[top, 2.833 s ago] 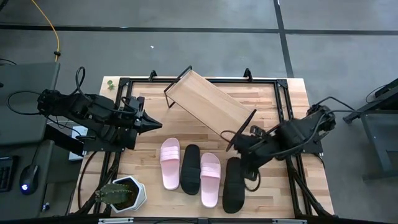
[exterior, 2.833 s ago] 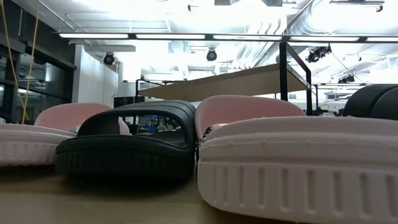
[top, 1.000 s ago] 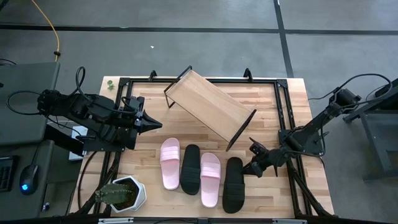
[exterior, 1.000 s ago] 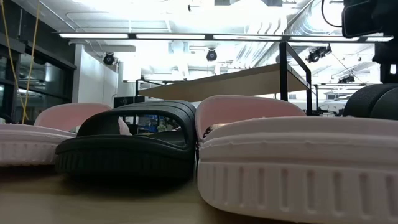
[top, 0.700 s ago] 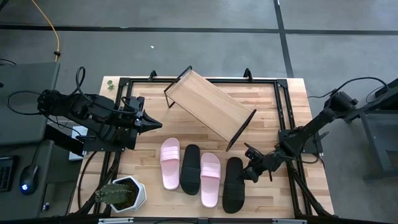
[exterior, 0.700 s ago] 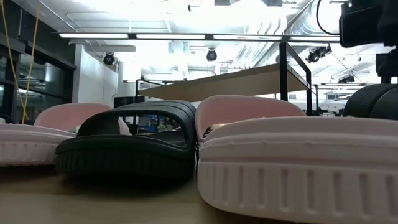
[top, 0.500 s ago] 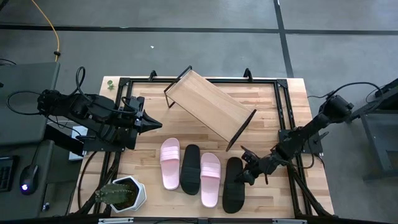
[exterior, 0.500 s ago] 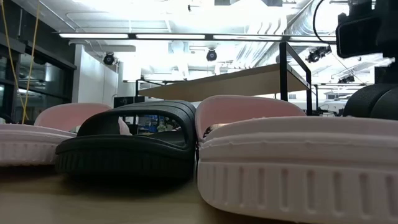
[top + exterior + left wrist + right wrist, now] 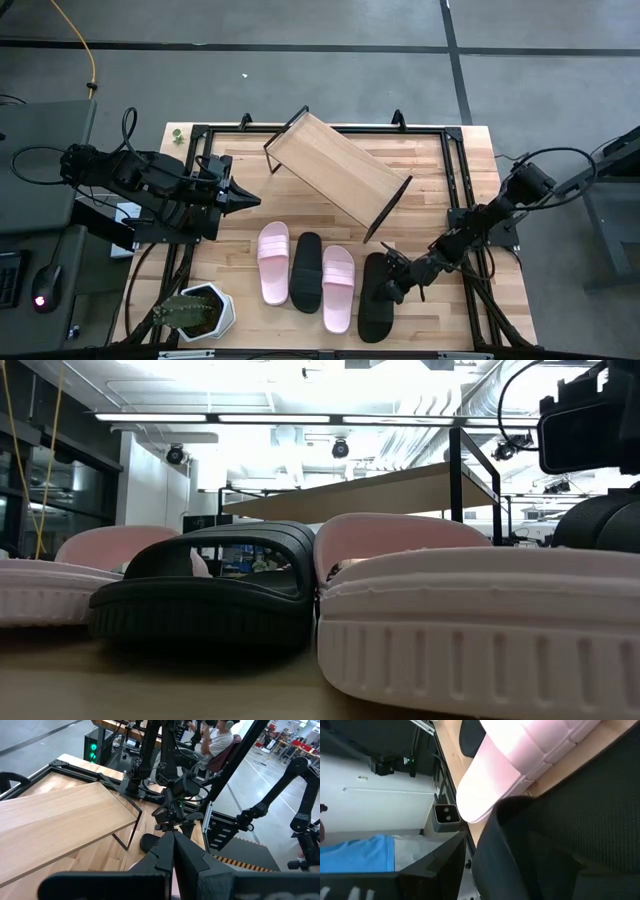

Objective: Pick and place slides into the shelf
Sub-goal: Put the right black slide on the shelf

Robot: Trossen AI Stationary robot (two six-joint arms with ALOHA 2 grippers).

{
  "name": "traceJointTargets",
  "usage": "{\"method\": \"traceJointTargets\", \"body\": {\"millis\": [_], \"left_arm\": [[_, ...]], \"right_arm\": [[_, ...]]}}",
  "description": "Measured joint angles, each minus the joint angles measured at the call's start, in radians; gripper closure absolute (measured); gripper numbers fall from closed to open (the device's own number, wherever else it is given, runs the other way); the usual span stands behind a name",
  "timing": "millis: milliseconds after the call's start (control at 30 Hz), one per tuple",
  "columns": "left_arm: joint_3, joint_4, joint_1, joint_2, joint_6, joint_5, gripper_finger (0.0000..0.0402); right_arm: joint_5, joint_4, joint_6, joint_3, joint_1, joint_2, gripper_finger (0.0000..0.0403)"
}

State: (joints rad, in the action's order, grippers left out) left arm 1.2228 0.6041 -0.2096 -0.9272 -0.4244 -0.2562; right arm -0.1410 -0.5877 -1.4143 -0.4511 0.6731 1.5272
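Four slides lie side by side on the tabletop's near half: pink (image 9: 273, 262), black (image 9: 306, 270), pink (image 9: 338, 287), black (image 9: 372, 300). The shelf (image 9: 338, 168), a slanted light wood board on a black wire frame, stands behind them, its board bare. My right gripper (image 9: 385, 289) is open and low over the rightmost black slide's middle, at its right edge. Its wrist view is filled by that slide's footbed (image 9: 580, 810), with the pink slide (image 9: 520, 755) beyond. My left gripper (image 9: 247, 201) is shut and waits left of the shelf. My right gripper comes slanting down from the table's right onto the rightmost black slide's right edge (image 9: 387, 283). One dark finger (image 9: 427, 875) shows beside the slide's rim. I cannot tell whether the fingers touch the slide, which lies flat on the table.
A potted cactus in a white pot (image 9: 196, 312) sits at the near left corner. A black metal frame (image 9: 452, 160) runs along the table's edges. Bare wood lies right of the shelf. A seated person (image 9: 220, 735) shows beyond the table.
My right gripper has travelled toward the near edge and down, onto the rightmost black slide. The slides and the shelf have stayed where they were.
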Motion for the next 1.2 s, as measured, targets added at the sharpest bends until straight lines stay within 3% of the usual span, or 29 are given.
{"method": "traceJointTargets", "body": {"millis": [633,833,1200], "left_arm": [[0.0,0.0,0.0,0.0,0.0,0.0,0.0401],[0.0,0.001,0.0,0.0,-0.003,0.0,0.0401],[0.0,0.001,0.0,0.0,-0.006,0.0,0.0401]], "right_arm": [[-0.007,0.028,-0.073,-0.001,0.075,0.0,0.0203],[0.047,0.03,-0.1,-0.001,0.075,0.0,0.0223],[0.045,0.042,-0.109,-0.002,0.075,0.0,0.0258]]}}
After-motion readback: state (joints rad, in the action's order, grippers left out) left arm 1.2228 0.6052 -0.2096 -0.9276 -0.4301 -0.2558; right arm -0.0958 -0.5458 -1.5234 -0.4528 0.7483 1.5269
